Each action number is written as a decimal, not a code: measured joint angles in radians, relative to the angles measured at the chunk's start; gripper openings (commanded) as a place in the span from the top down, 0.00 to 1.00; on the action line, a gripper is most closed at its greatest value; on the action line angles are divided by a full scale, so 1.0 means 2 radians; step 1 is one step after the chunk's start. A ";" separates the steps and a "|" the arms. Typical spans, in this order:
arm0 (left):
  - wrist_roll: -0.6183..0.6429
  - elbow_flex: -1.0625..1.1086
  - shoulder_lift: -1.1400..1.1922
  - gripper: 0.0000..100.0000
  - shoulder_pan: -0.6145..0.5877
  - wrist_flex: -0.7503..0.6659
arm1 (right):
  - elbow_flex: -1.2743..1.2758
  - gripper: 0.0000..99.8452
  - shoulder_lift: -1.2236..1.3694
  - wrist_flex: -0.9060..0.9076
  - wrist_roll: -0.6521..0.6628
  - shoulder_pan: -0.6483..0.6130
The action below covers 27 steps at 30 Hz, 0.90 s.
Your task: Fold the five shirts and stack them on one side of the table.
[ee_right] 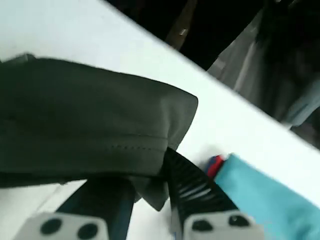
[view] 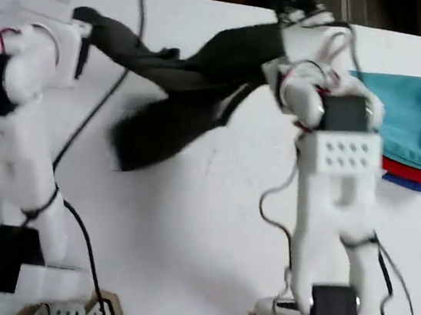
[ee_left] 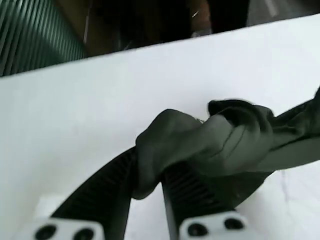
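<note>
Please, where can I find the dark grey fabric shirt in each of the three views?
High view: dark grey fabric shirt stretched across the white table's far half.
Left wrist view: its bunched end clamped in the left gripper.
Right wrist view: its flat hemmed edge clamped in the right gripper.
Shared landmark: folded teal shirt, near the right gripper in high and right wrist views.

White printed shells are used on left arm (view: 6, 146) and right arm (view: 338, 190); black servo blocks (view: 346, 113) at joints. Black and red cables (view: 78, 233) are routed alongside. Black ribbed fingers (ee_left: 192, 192) are fitted on left gripper (ee_left: 150, 175) and right gripper (ee_right: 150, 172), white mounts, two dark holes each.
</note>
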 measured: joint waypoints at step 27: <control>0.000 0.393 -0.038 0.97 -0.110 -0.021 | 0.239 0.98 -0.087 -0.077 0.068 -0.018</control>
